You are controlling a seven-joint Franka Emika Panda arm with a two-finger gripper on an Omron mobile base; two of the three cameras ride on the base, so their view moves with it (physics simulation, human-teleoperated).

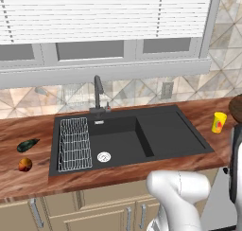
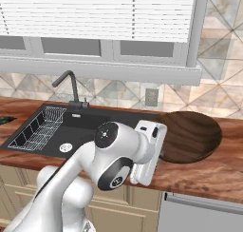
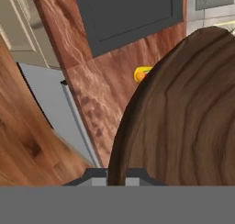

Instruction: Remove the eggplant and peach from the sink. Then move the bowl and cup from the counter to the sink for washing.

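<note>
Brown wood grain marks the bowl [image 2: 190, 137], a wide round shallow dish whose rings run in curved bands across its inner face. In the right base view it sits at the right of the sink [image 2: 95, 124], wholly over the counter [image 2: 209, 174], and it looks tilted rather than flat. Whether it is lifted clear of the counter I cannot tell. In the hand view the rim of the bowl rises straight up between the two dark tips of the pincer [image 3: 117, 177], so the pincer is closed narrowly on that rim and the bowl's wide inner face fills the right of the view. The basin is to the left of the bowl as the base cameras look, so I judge that the coming move must carry the bowl leftward and down into the black matte basin.

Beside the bowl, the small yellow cup [image 1: 219, 122] with its red mark stands upright on the counter, just right of the drainboard. Far on the other side, the dark tapered eggplant [image 1: 27, 145] and the round orange-red peach [image 1: 25, 164] lie on the reddish wood counter left of the sink, near each other, so the first half of the task looks done.
</note>
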